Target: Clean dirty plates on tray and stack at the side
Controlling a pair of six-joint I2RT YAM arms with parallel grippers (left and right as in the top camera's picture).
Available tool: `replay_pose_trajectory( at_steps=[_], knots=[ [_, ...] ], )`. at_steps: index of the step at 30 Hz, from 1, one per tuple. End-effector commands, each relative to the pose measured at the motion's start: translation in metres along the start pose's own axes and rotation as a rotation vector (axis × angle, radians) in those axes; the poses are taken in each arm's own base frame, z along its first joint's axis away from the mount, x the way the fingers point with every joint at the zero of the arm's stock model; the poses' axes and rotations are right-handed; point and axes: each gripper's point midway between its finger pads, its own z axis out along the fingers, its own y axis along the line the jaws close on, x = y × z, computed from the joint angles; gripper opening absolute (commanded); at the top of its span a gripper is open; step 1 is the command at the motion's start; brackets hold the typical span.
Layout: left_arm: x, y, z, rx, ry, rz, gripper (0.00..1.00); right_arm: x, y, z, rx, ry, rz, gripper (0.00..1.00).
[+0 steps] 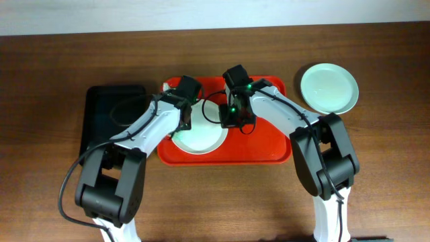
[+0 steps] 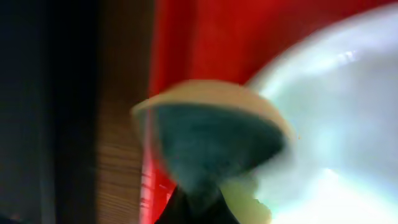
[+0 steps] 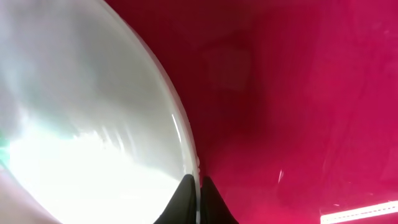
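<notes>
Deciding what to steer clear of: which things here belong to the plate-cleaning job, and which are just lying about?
Job:
red tray
plate on the tray, rim pinched by the right gripper
plate beside the tray
blurred teal-and-cream thing at the left gripper, likely the wiper

Lying about:
black tray, left of the red one

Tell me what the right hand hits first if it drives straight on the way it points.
The plate: its rim sits between the right hand's fingertips, so it would meet that edge at once. The tray floor seems to lie just beyond, though depth is unclear.
</notes>
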Motion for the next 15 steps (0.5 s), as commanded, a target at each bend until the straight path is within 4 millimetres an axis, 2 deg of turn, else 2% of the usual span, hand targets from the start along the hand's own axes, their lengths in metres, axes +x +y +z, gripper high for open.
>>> replay_pose_trajectory(
  at_steps=[1, 5, 7, 11, 12, 15],
  knots=[
    [-0.054, 0.033, -0.044, -0.025, -0.160, -0.116, 0.00, 0.000, -0.022, 0.002, 0.082, 0.004, -0.053, 0.04],
    [-0.076, 0.048, -0.074, 0.145, -0.187, -0.239, 0.00, -0.009, -0.016, -0.011, 0.080, -0.019, -0.123, 0.04],
    [-0.075, 0.062, -0.074, 0.205, -0.149, -0.289, 0.00, -0.014, -0.012, -0.019, 0.078, -0.031, -0.152, 0.04],
    [-0.058, 0.106, -0.051, 0.181, -0.047, -0.382, 0.00, -0.027, -0.011, -0.039, 0.121, -0.071, -0.166, 0.04],
    [-0.048, 0.126, -0.037, 0.153, -0.010, -0.426, 0.00, -0.034, -0.012, -0.051, 0.174, -0.096, -0.175, 0.04],
    [-0.033, 0.149, -0.016, 0.128, 0.034, -0.485, 0.00, -0.043, -0.010, -0.072, 0.267, -0.143, -0.203, 0.04]
  ],
)
